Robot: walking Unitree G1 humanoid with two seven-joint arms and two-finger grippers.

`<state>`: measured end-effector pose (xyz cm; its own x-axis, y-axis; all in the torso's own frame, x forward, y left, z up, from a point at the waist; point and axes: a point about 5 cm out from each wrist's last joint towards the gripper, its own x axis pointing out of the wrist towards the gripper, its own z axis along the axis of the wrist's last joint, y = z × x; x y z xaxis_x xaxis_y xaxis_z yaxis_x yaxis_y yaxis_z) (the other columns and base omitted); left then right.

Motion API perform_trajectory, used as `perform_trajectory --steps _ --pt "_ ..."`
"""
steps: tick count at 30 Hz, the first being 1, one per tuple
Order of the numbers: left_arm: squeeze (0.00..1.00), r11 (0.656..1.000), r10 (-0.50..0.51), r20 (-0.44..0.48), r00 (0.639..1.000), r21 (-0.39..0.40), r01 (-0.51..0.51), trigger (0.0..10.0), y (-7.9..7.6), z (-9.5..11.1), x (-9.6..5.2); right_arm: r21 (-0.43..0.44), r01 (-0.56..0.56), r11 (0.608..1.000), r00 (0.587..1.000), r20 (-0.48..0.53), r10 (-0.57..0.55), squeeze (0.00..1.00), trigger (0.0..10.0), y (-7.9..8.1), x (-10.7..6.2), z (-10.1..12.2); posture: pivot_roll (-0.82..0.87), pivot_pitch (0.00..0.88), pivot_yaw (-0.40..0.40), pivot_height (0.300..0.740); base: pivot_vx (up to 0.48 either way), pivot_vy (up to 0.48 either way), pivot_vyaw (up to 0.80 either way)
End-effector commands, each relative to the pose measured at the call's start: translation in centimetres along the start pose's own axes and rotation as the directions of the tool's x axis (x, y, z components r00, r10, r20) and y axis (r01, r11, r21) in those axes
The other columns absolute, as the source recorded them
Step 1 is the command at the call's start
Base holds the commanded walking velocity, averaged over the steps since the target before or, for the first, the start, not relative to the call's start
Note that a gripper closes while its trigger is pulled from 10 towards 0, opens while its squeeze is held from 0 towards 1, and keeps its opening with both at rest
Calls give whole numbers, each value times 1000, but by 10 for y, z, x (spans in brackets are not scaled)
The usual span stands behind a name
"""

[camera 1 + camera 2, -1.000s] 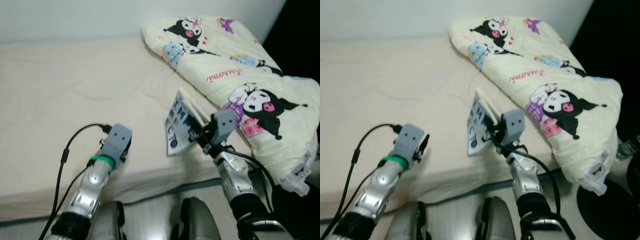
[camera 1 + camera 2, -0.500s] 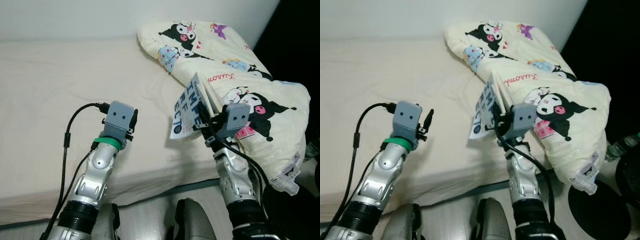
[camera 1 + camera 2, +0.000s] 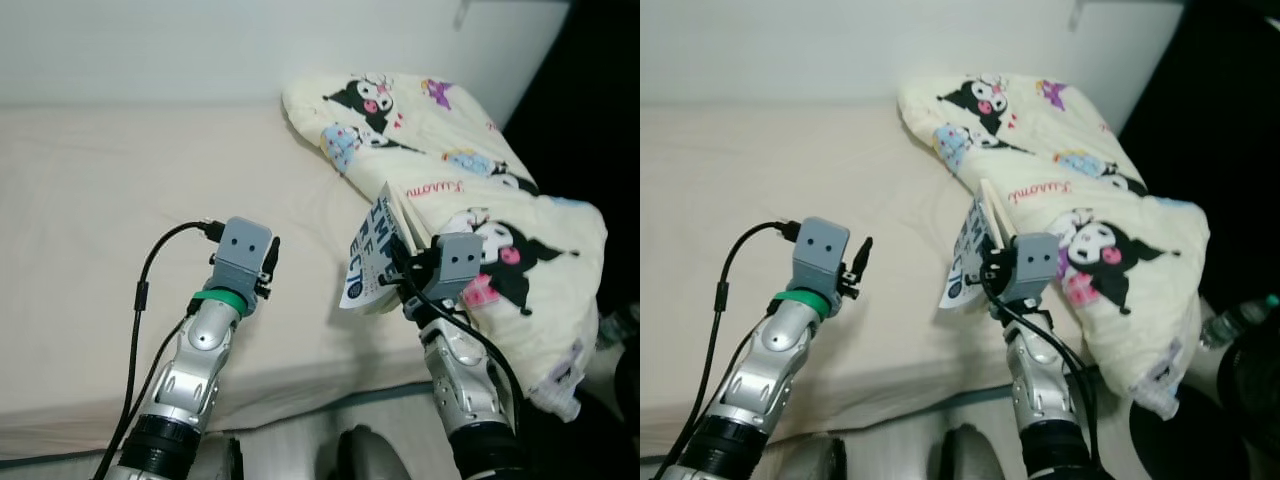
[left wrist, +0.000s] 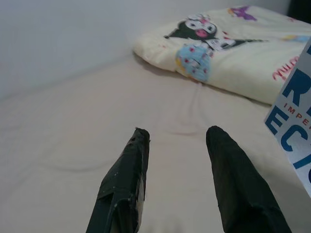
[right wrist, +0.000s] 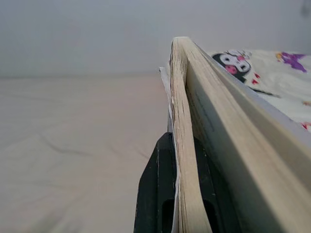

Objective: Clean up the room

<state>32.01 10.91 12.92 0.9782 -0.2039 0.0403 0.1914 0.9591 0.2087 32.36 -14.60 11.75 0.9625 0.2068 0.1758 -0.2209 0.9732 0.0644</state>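
1. The right gripper (image 5: 182, 194) is clamped on a book (image 3: 372, 255) and holds it up in the air above the near edge of the bed (image 3: 90, 200).
2. The book stands on its edge, tilted. Its cover is white with big blue letters and a dark round mark at the lower corner. In the right wrist view the cream page block (image 5: 182, 145) runs away from the camera, between the black fingers (image 5: 155, 194).
3. The left gripper (image 4: 176, 133) hovers over the cream sheet, left of the book, with its two fingers apart and nothing between them.
4. Behind the book lies a folded cream blanket (image 3: 480, 170) with black-and-white cartoon figures, on the right side of the bed.
5. A pale wall (image 3: 200, 45) stands behind the bed.
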Motion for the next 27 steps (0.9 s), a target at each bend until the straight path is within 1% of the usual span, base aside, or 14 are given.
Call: perform_trajectory --steps 1,5,9,12,16,20,27 --pt "0 1000 -2 -13 1000 6 2 10000 -3 -4 -1 -13 -2 1000 1000 18 2 0 10000 0 1 3 22 0 -16 726 0 0 0" --pt "0 1000 -1 -11 1000 21 1 10000 -2 -5 -1 -17 3 1000 1000 16 -3 0 10000 -1 2 4 23 0 -14 740 0 0 0" --pt "0 1000 1 -14 1000 22 0 10000 -1 -5 -1 -26 5 1000 1000 16 -4 0 10000 -1 2 4 23 0 -12 740 0 0 0" --pt "0 1000 3 -17 1000 23 -2 10000 -1 -6 -1 -48 19 999 1000 15 -19 0 10000 2 4 4 24 1 -10 740 0 0 0" --pt "0 1000 1 -17 1000 24 -1 10000 -1 -6 -1 -56 22 998 1000 10 -22 0 10000 4 5 3 24 2 -7 740 0 0 0" --pt "0 1000 -2 -14 1000 26 3 10000 -1 -6 -1 -58 15 998 1000 1 -15 0 10000 9 7 1 26 6 -6 740 -293 0 0" --pt "0 1000 -1 -11 1000 27 2 10000 -1 -5 -1 -57 20 998 1000 4 -19 0 10000 8 8 3 29 11 -7 740 -324 0 0"
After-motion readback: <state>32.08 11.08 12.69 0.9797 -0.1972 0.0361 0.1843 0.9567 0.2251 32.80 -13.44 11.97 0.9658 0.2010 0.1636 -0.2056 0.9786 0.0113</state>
